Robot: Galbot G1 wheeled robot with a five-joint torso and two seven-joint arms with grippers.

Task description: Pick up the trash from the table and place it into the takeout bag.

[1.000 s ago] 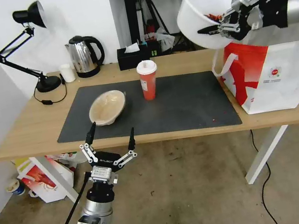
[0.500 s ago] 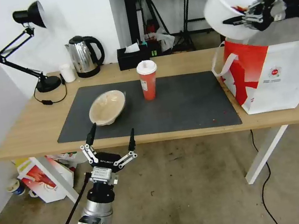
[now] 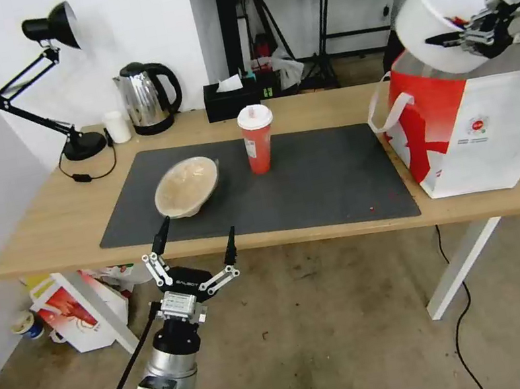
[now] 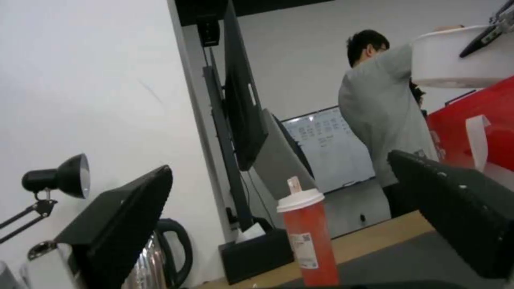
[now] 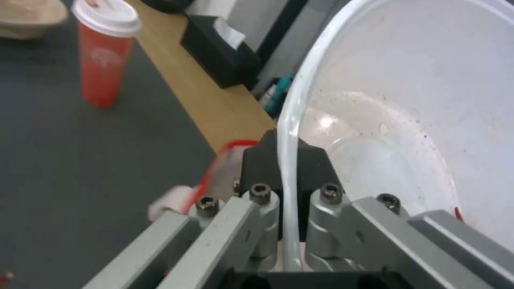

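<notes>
White bowl (image 3: 435, 9) rim pinched in right end effector (image 3: 457, 39).

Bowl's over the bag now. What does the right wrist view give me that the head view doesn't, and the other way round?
Right wrist view alone: the fingers pinching the big white bowl's rim, one inside and one outside.

Head view alone: the right gripper holding that bowl tilted above the takeout bag, the left gripper open just off the table's near edge, and the kettle.

Both: the red cup upright on the mat, and the beige bowl.
</notes>
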